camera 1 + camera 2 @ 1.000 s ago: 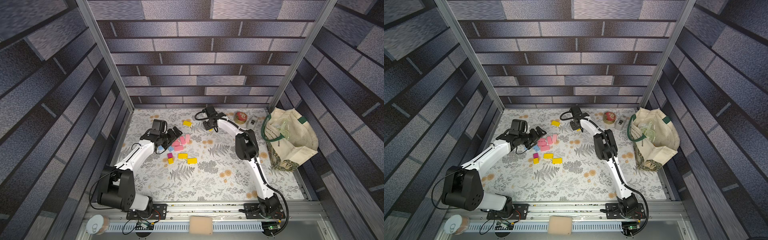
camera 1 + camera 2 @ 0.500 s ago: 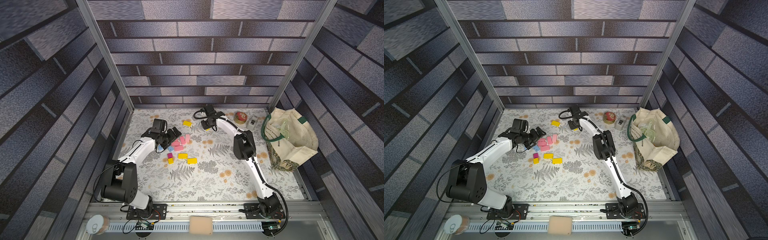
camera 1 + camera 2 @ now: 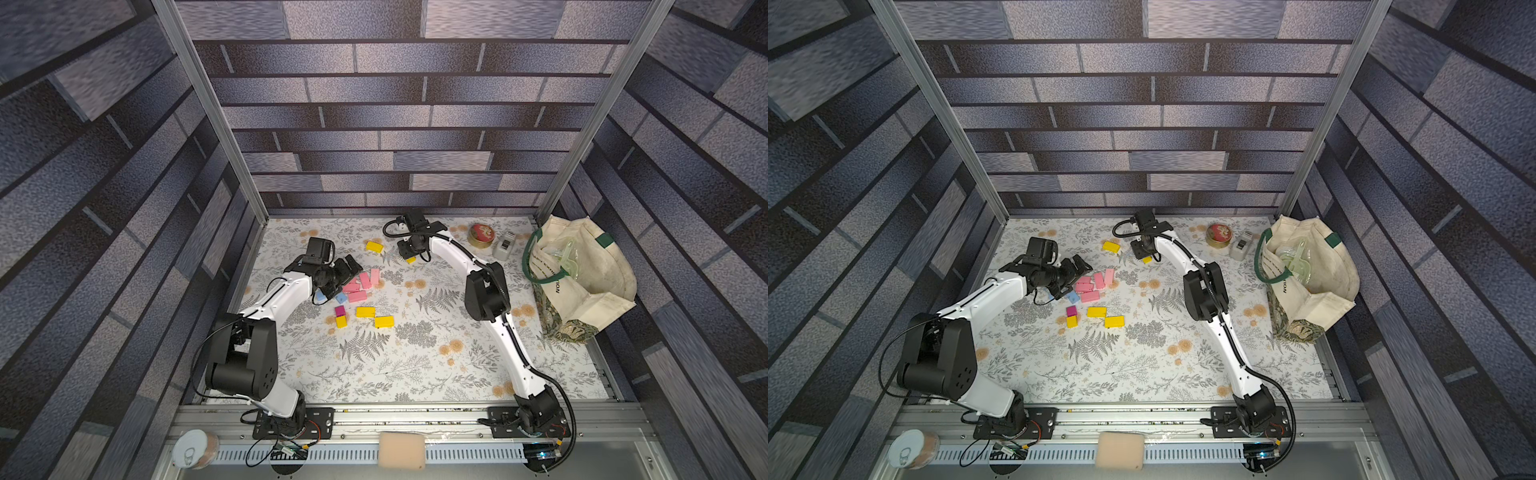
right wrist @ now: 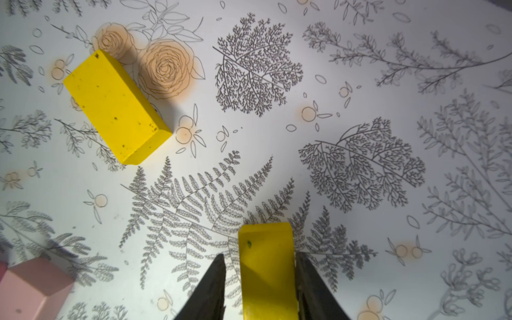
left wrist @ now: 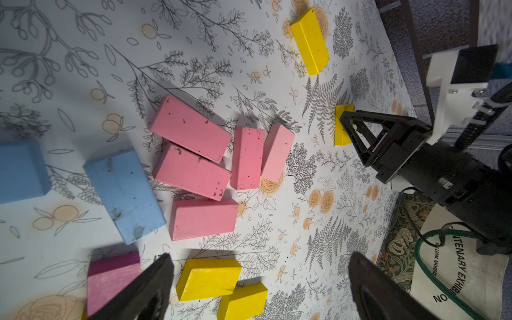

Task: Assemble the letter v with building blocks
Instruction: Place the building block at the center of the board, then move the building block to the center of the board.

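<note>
Several pink bricks [image 3: 360, 283] lie clustered at mid-left of the mat, with light blue bricks [image 3: 341, 297] beside them. Nearer the front lie a magenta cube [image 3: 340, 310] and three yellow bricks [image 3: 365, 311]. My left gripper [image 3: 347, 276] hovers over this cluster, wide open and empty [image 5: 260, 259]. Another yellow brick [image 3: 374, 246] lies near the back. To its right, my right gripper [image 3: 409, 254] straddles a small yellow block [image 4: 266, 271] resting on the mat. Its jaws are slightly open, with a gap showing at one finger [image 4: 213, 279].
A red-and-gold tin [image 3: 481, 235] and a white-grey box [image 3: 505, 245] stand at the back right. A cream tote bag [image 3: 582, 274] fills the right edge. A sponge [image 3: 401, 451] and a can [image 3: 195, 449] sit on the front rail.
The right gripper's jaws have parted a little around the small yellow block. The left arm's shoulder has swung, while its gripper stays over the pink cluster.
</note>
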Robot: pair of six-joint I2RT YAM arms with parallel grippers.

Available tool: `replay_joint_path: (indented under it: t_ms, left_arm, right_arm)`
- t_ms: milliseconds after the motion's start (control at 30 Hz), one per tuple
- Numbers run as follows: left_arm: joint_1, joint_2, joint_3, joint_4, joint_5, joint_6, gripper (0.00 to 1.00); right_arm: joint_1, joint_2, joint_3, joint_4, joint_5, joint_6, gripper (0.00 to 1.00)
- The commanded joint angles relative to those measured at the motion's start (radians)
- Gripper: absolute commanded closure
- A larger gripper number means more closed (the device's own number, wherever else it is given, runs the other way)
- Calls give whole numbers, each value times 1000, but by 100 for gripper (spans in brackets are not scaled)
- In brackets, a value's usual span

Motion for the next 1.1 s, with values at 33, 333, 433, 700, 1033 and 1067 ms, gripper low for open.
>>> replay_joint_path:
  t_ms: [33,333,433,700,1033,1067]
  left_arm:
    - [-4,-16,42,-57,-25,42,0]
    - [-4,-10,184,-236,-70,26,0]
    - [-20,6,266,-346,-126,77,0]
    - [68,22,244,-289,-16,53,0]
    - [79,498,820,-367,24,-12,0]
    - [70,556,899,-389,22,-17,0]
  right_arm:
    - [10,-25,58,-68,10,22,51]
    - [19,-197,-13,-101,12,20,29]
    - [40,-307,-168,-36,7,16,13]
    - [65,-418,-377,58,-11,45,0]
    - [63,-490,-470,98,18,130,0]
    - [61,-504,-490,103,26,131,0]
